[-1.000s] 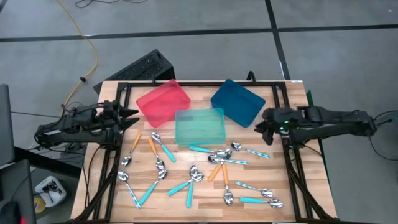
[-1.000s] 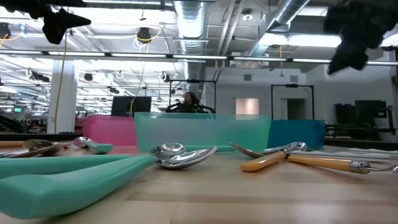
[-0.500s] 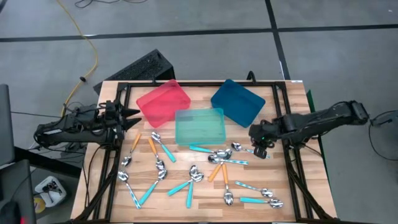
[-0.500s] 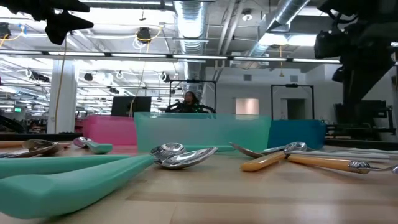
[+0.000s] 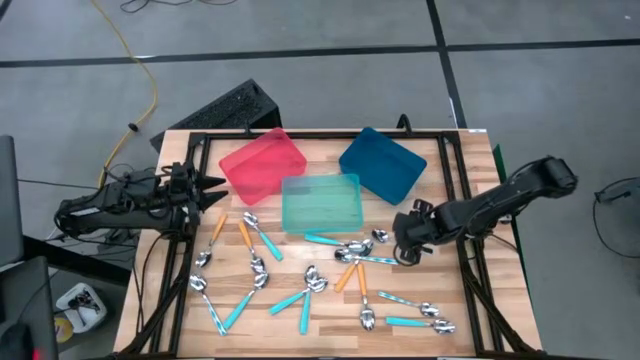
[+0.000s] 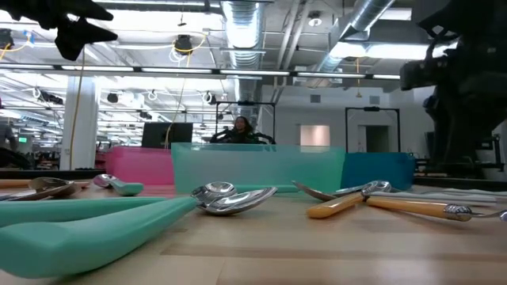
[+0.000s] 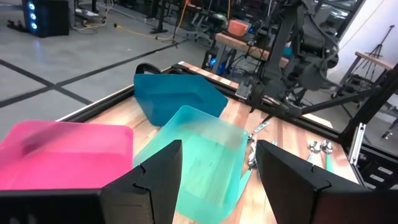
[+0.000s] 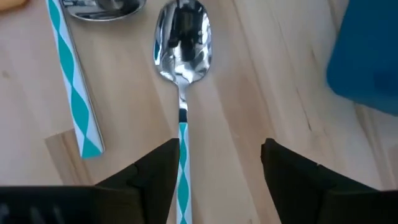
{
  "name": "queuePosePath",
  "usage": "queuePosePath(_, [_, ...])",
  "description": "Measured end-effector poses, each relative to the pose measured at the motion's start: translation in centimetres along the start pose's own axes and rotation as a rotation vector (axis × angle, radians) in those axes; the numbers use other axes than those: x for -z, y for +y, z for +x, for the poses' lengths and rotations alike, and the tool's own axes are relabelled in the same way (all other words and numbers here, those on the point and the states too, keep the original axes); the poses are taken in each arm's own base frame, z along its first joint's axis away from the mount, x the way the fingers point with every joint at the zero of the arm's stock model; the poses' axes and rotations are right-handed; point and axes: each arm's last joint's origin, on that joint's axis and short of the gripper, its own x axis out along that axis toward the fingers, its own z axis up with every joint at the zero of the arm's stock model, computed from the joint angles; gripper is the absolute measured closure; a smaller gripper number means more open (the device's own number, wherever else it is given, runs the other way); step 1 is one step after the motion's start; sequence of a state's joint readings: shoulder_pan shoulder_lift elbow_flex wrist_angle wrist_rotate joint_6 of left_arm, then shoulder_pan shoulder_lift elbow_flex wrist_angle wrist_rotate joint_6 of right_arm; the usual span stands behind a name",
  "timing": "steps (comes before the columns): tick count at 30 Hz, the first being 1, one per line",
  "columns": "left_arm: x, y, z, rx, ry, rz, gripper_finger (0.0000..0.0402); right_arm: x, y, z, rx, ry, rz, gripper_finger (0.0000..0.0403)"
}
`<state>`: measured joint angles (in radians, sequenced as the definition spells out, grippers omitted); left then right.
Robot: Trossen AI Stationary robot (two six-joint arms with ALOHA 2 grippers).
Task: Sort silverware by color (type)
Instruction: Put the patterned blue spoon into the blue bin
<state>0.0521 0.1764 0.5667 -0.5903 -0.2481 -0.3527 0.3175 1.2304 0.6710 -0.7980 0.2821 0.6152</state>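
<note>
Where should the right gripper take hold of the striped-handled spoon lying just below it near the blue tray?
Probably on the thin handle, just behind the bowl, coming straight down. The striped spoon lies flat on the table with bare wood on both sides of its handle, and the open right gripper already straddles that handle. The rounded bowl would likely slip. The left gripper waits at the table's left edge.

High view looked straight down; low view sat level at tabletop; both shared the teal tray (image 5: 321, 201).
</note>
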Motion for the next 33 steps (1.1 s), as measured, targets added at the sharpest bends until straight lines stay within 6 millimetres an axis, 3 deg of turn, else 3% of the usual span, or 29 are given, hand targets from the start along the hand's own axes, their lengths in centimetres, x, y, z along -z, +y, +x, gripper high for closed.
queuePosePath(8, [0.0, 0.0, 0.0, 0.0, -0.001, -0.001, 0.0212, 1.1, -0.1, 2.8, -0.019, -0.053, 0.036, 0.0159])
queuePosePath(25, [0.0, 0.0, 0.0, -0.003, 0.003, 0.001, 0.0212, 3.4, 0.0, 5.1, -0.062, -0.126, 0.076, 0.0162])
queuePosePath(33, [0.0, 0.0, 0.0, -0.003, 0.004, -0.005, 0.0212, 3.7, -0.1, 5.2, -0.07, -0.097, 0.091, 0.024])
